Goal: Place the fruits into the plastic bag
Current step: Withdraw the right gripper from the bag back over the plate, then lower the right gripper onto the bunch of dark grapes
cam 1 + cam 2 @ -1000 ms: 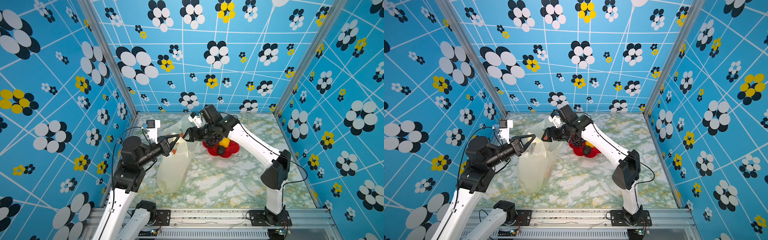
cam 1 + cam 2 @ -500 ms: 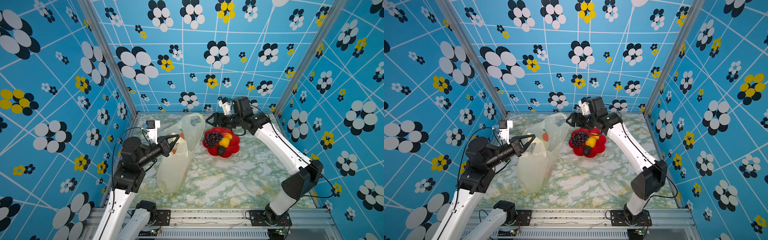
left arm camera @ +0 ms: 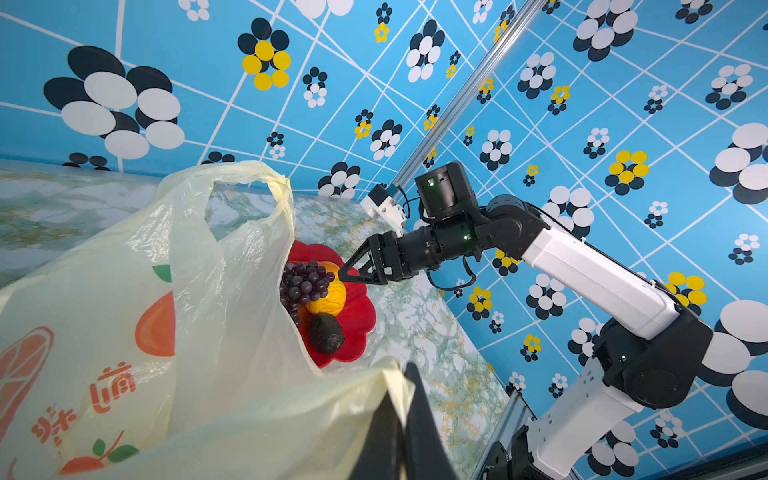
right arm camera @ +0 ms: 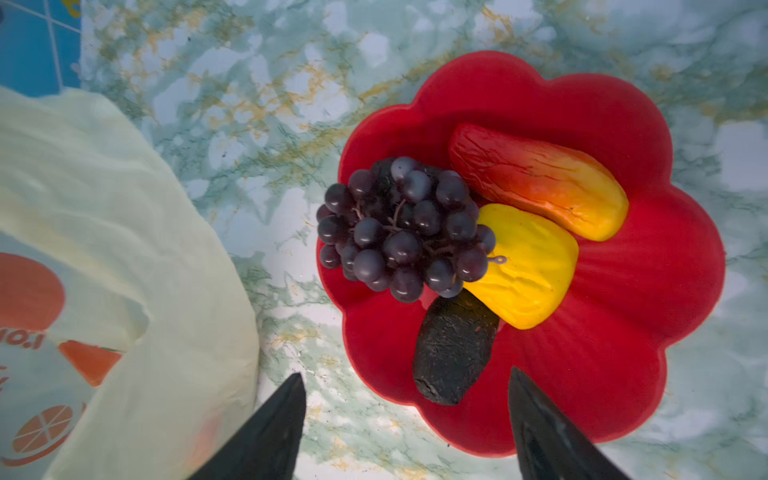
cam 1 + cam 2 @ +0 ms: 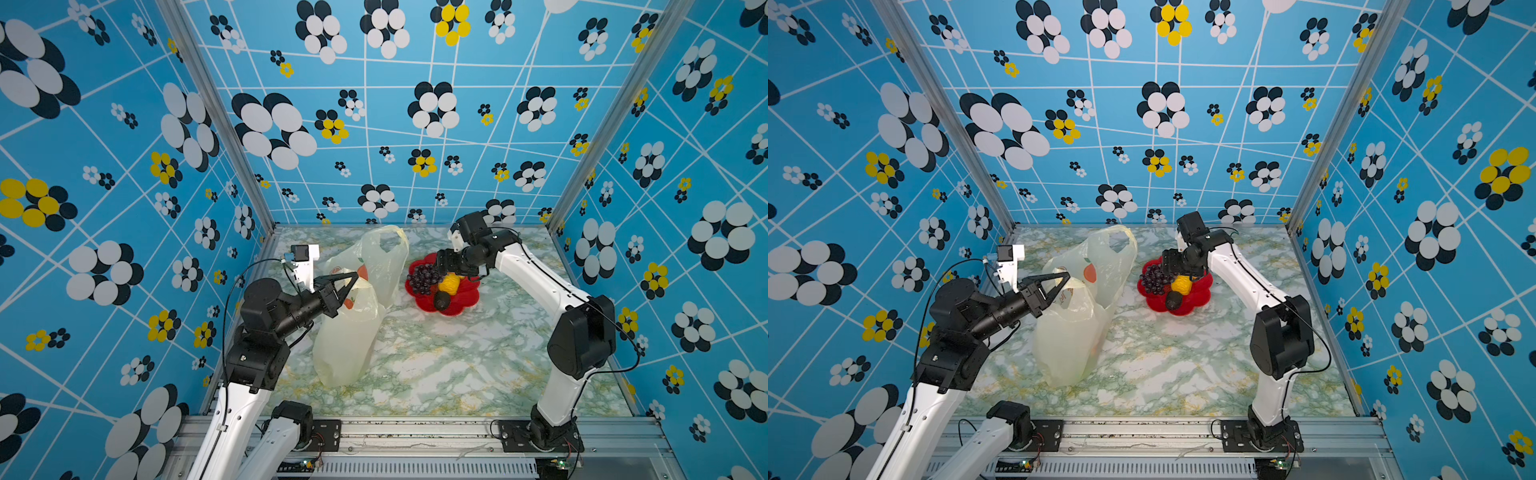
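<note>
The cream plastic bag [image 5: 349,332] [image 5: 1071,332] stands left of centre in both top views. My left gripper [image 5: 352,277] [image 3: 404,376] is shut on its near handle and holds the rim up. The far handle [image 3: 245,178] stands free. On a red flower-shaped plate [image 4: 623,374] lie purple grapes [image 4: 399,232], a yellow fruit [image 4: 528,266], a red-yellow mango [image 4: 536,178] and a dark avocado-like fruit [image 4: 453,349]. My right gripper [image 4: 405,371] [image 5: 439,261] hangs open over the plate, beside the grapes [image 5: 424,278], with nothing between its fingers.
The plate [image 5: 467,297] sits right of the bag on the green marbled table [image 5: 436,365]. Blue flowered walls with metal corner posts [image 5: 216,112] close in three sides. A metal rail [image 5: 415,432] with both arm bases runs along the front.
My right gripper has swung from the bag's mouth out to the back right, then down over the plate, staying open. The bag's far handle was let go and stands up. The left gripper held still.
</note>
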